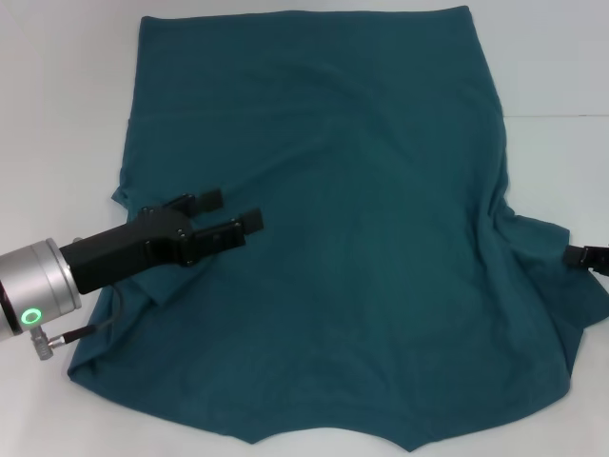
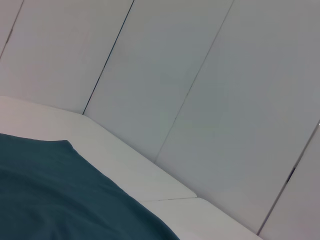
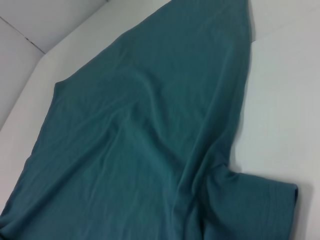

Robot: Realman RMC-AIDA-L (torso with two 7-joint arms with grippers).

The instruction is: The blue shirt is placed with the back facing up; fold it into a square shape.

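The blue shirt (image 1: 352, 238) lies spread on the white table (image 1: 57, 114), plain side up and wrinkled. Its left sleeve is folded in under the arm. My left gripper (image 1: 225, 213) hovers over the shirt's left part, fingers apart with nothing between them. Only a black tip of my right gripper (image 1: 590, 257) shows at the right edge, beside the right sleeve (image 1: 561, 248). The shirt also shows in the right wrist view (image 3: 140, 130), with the sleeve (image 3: 260, 200) creased where it joins the body. In the left wrist view, a corner of the shirt (image 2: 50, 195) shows.
Bare white table lies left of the shirt and at the right (image 1: 561, 162). Pale wall panels (image 2: 200, 75) stand behind the table's far edge (image 2: 130, 170).
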